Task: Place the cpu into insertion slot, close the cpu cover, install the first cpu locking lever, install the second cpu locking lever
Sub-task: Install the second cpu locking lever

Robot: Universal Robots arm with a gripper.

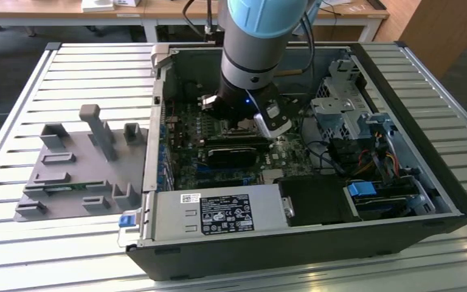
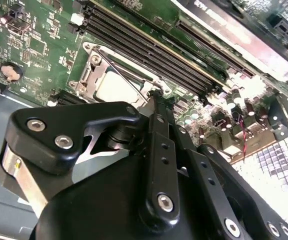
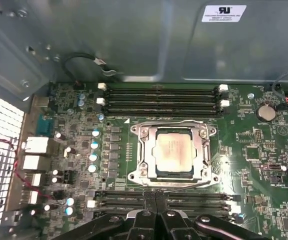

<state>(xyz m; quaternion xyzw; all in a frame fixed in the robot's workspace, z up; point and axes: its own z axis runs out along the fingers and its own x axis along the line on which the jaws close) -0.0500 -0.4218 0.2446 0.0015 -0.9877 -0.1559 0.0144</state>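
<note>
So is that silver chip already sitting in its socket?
Yes. The cpu lies flat inside the insertion slot, with the cpu cover framing it.

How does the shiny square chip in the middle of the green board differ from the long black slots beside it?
The cpu is square, silvery and framed by the metal cpu cover; the memory slots are long, narrow, black and lie in parallel rows. Both sit flat on the green board.

cpu (image 3: 174, 152): dull metal | cpu cover (image 3: 145, 150): shiny metal | gripper (image 3: 155, 196): matt black
</note>
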